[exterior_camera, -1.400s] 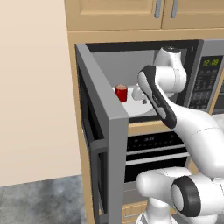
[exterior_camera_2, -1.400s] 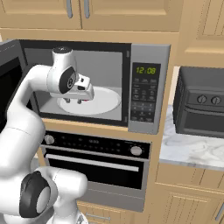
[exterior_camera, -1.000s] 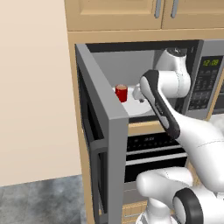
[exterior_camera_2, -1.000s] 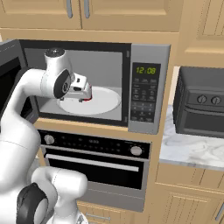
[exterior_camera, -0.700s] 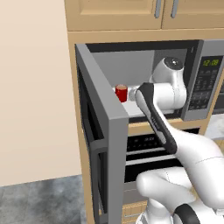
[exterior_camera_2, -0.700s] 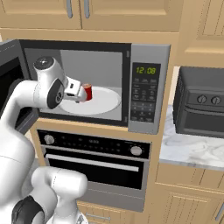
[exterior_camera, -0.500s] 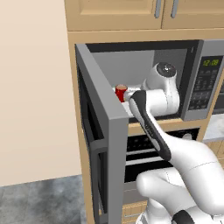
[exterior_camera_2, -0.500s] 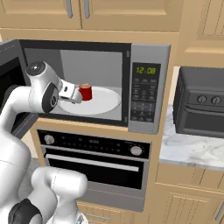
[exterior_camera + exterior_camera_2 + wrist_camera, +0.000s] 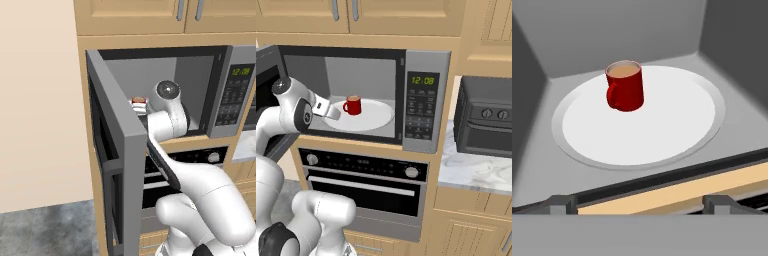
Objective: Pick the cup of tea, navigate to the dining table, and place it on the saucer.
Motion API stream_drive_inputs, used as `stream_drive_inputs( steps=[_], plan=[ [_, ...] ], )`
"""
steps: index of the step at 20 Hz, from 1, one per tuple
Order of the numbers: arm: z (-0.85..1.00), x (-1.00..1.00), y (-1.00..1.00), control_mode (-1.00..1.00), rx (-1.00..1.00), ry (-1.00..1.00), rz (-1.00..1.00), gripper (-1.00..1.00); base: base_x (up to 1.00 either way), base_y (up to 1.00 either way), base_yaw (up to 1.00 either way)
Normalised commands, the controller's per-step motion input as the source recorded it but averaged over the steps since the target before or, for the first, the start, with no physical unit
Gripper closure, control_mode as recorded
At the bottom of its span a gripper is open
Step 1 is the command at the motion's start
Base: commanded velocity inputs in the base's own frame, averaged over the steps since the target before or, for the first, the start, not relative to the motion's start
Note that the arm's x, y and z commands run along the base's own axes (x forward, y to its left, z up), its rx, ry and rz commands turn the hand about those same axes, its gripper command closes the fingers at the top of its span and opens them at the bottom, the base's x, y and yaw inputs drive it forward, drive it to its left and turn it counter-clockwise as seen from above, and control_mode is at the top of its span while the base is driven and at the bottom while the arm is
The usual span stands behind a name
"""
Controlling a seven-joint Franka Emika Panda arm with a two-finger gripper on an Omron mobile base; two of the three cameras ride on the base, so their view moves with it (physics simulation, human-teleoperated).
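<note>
The cup of tea (image 9: 625, 86) stands upright on the white turntable (image 9: 662, 125) inside the open microwave (image 9: 423, 100). The hand (image 9: 642, 204) waits released at the microwave's front sill, well short of the cup.

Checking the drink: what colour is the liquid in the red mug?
Pale brown in the mug, clearest in the hand view.

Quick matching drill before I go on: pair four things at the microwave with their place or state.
1. cup of tea
2. microwave door
3. gripper
4. turntable plate

a. swung wide open
b. upright on the turntable, toward one edge
c. white, on the microwave floor
d. open, short of the cup

Pairs: 1-b, 2-a, 3-d, 4-c
</note>
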Motion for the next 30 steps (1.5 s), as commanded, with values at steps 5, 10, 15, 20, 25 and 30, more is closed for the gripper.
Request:
stream_drive_inputs(
  steps=[5,10,15,20,25,30],
  plan=[
    [-0.01,0.06,-0.07,-1.0,0.0,0.0,0.0,-1.0,0.0,0.0,0.0],
    [-0.16,0.36,0.06,-1.0,0.0,-0.03,0.0,-1.0,0.0,0.0,0.0],
    [-0.04,0.2,0.17,-1.0,0.0,-0.01,0.0,-1.0,0.0,0.0,0.0],
    [-0.01,0.21,0.21,-1.0,0.0,0.0,0.0,-1.0,0.0,0.0,0.0],
    [0.0,0.26,0.08,-1.0,0.0,0.0,-0.01,-1.0,0.0,0.0,0.0],
    [0.0,0.29,0.0,-1.0,0.0,0.0,-0.03,-1.0,0.0,0.0,0.0]
  ],
)
